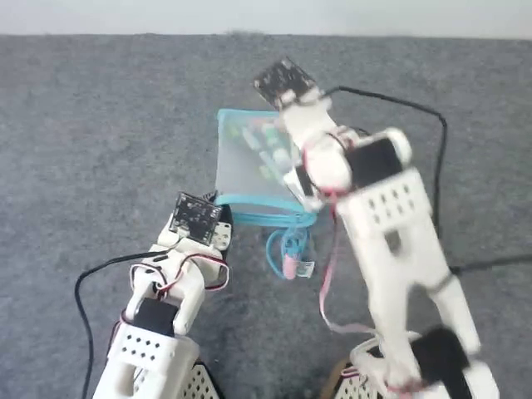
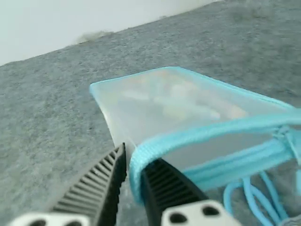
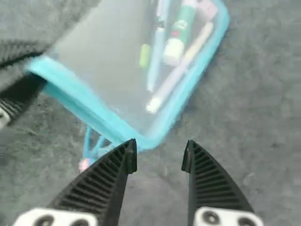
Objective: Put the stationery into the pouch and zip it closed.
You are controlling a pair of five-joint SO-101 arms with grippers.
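A translucent pouch (image 1: pixel 249 162) with blue trim rests with its far part on the grey carpet and its near zip edge held up, with pens and other stationery (image 3: pixel 178 33) inside it. My left gripper (image 2: pixel 136 176) is shut on the blue zip edge (image 2: pixel 197 134) at the pouch's near left corner (image 1: pixel 220 199). My right gripper (image 3: pixel 159 153) stands open just off the pouch's other near corner (image 3: pixel 150 139), which lies close to its fingertips without touching them. In the high view the right gripper (image 1: pixel 303 187) sits at the pouch's near right end, mostly hidden by its own arm.
A blue cord with a pink tag (image 1: pixel 288 249) trails from the zip edge toward the arms. Black cables (image 1: pixel 416 108) run over the carpet at the right and lower left. The carpet ends at a pale wall (image 2: pixel 70 19) behind the pouch.
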